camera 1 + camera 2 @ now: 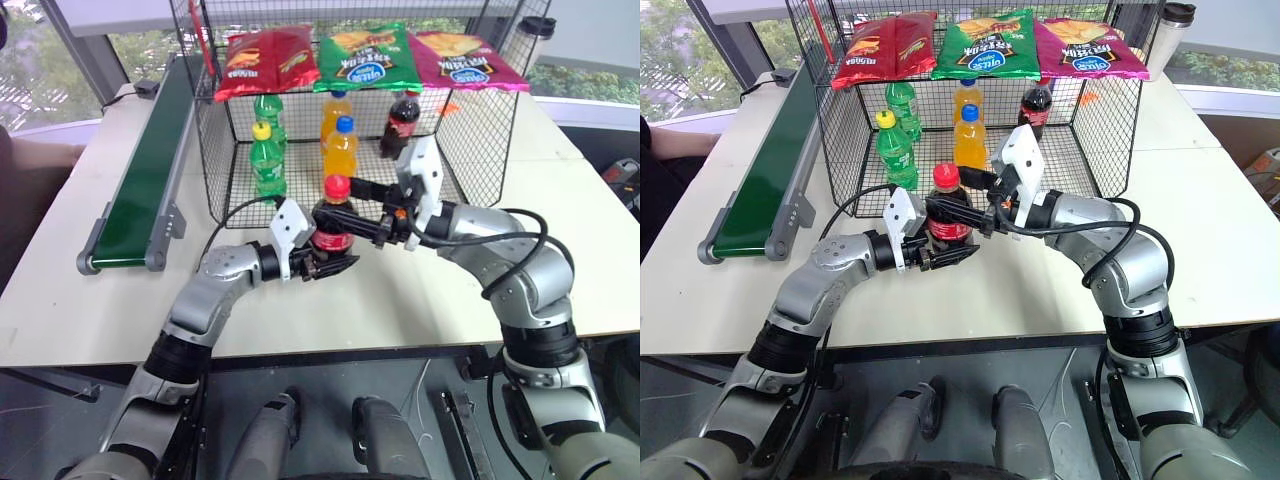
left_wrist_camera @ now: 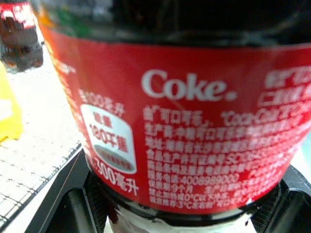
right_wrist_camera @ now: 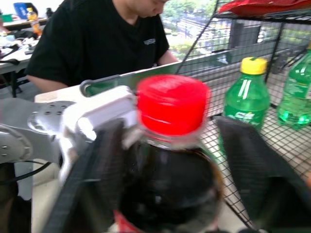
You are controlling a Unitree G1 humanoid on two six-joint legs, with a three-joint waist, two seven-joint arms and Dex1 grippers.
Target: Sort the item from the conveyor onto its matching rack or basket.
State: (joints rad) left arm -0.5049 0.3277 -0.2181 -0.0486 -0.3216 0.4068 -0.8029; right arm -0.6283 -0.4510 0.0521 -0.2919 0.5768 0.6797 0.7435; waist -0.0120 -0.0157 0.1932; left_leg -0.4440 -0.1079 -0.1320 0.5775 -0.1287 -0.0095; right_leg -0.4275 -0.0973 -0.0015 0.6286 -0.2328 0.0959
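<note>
Holding the cola bottle [image 1: 334, 226] upright above the desk [image 1: 420, 300], just in front of the open side of the black wire basket [image 1: 490, 140]. Left pincer [image 1: 325, 262] clenching around the bottle's lower body at the red label, fingers [image 2: 73, 204] pressing against both sides. Right pincer [image 1: 362, 222] reaching in from the other side at the shoulder of the bottle below the red cap, fingers [image 3: 243, 170] flanking the neck with gaps showing on either side; cannot tell whether gripping or loose. Standing on the basket floor behind: two green soda bottles [image 1: 266, 160], two orange soda bottles [image 1: 341, 150] and another cola bottle [image 1: 401, 122]. Lying on the basket's top shelf: three snack bags [image 1: 365, 58]. Running along the desk's left side, well apart from the bottle: the green conveyor [image 1: 145, 180]. Sitting beyond the conveyor in the right wrist view: a person in a black shirt [image 3: 97, 43].
</note>
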